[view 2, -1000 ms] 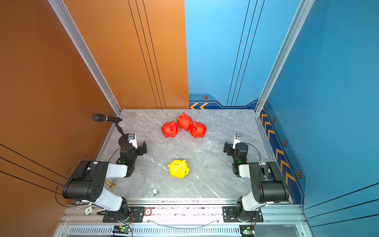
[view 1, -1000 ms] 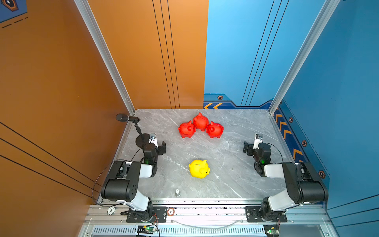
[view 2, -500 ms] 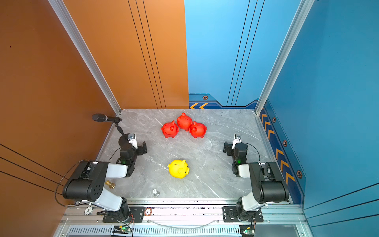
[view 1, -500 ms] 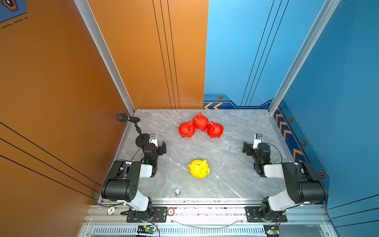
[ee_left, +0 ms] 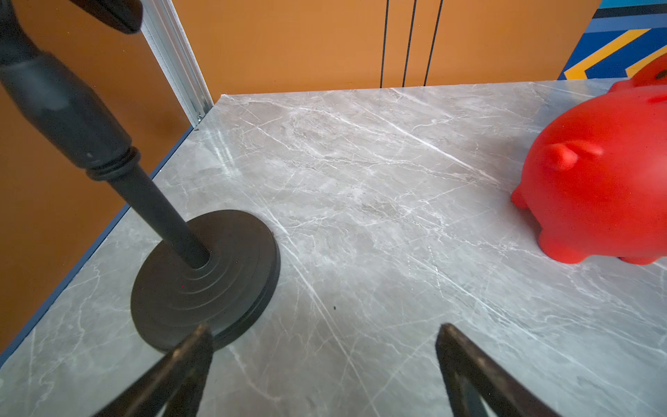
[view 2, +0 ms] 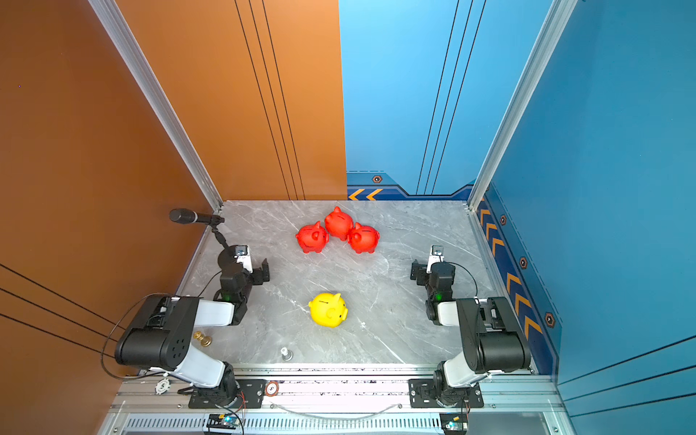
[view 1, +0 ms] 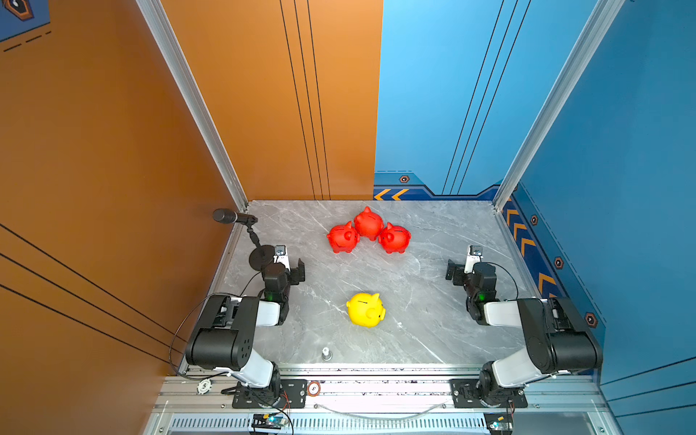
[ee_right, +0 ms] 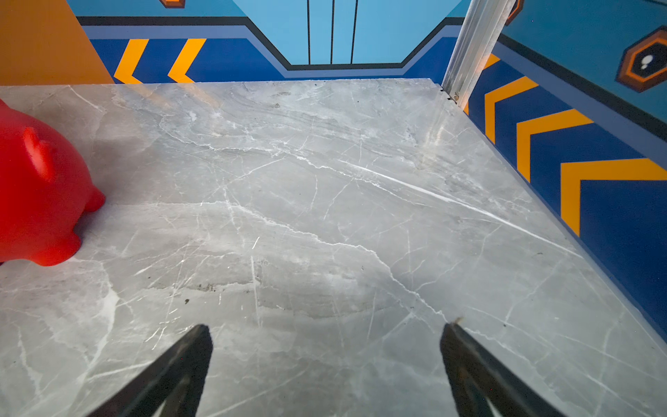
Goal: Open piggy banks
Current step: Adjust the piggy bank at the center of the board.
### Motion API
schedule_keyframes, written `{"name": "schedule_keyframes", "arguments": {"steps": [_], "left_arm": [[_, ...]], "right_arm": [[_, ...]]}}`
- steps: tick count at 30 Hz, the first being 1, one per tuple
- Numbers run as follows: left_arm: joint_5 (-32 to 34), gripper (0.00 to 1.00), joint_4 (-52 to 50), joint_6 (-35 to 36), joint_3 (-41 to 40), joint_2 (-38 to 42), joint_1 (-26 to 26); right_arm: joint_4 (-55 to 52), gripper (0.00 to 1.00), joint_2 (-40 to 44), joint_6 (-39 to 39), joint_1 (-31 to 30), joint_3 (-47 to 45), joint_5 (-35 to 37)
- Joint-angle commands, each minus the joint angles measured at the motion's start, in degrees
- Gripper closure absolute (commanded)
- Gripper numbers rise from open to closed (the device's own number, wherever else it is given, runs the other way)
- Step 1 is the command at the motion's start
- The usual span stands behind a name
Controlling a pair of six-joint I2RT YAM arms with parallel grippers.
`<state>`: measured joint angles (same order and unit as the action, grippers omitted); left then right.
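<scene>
Top views both show the left gripper point(view 1: 290, 263) and the right gripper point(view 1: 462, 263) close above the grey marble tabletop point(view 1: 433, 233), each spread wide with nothing between its jaws. Three red piggy banks point(view 1: 369, 230) stand upright in a tight cluster, touching one another, ahead of both grippers and between them, toward the back wall. The yellow piggy bank point(view 1: 365, 309) stands alone with its coin slot up, well apart from the red ones, behind both grippers' fingertips and roughly midway between the two arms. A microphone point(view 1: 229, 216) on a stand rises on the outer side of the left gripper, and its round base point(view 1: 261, 257) sits just beside that gripper. A small metal knob point(view 1: 325, 353) stands near the front edge, behind the yellow piggy bank. Left wrist view: the left gripper point(ee_left: 325, 332) holds its dark fingers point(ee_left: 187, 361) far apart over bare marble, gripping nothing. The round base point(ee_left: 202, 285) lies just ahead of the outer fingertip. A red piggy bank point(ee_left: 595, 187) stands on its feet ahead and to the inner side, clear of the gripper, with part of another red one behind it. Right wrist view: the right gripper point(ee_right: 326, 330) is equally wide and empty, its fingers point(ee_right: 469, 361) over bare marble. One red piggy bank point(ee_right: 39, 202), cut by the frame edge, stands ahead on the inner side, untouched.
</scene>
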<state>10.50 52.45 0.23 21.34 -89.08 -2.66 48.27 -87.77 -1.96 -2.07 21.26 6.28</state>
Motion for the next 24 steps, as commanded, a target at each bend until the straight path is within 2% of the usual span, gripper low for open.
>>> {"name": "schedule_keyframes", "arguments": {"steps": [1, 24], "left_arm": [[-0.6, 0.02, -0.6, 0.3, 0.6, -0.3, 0.3], [-0.6, 0.02, -0.5, 0.3, 0.7, -0.3, 0.3]], "right_arm": [[0.9, 0.0, 0.1, -0.1, -0.5, 0.7, 1.3], [0.8, 0.0, 0.1, -0.2, -0.3, 0.8, 0.9]]}}
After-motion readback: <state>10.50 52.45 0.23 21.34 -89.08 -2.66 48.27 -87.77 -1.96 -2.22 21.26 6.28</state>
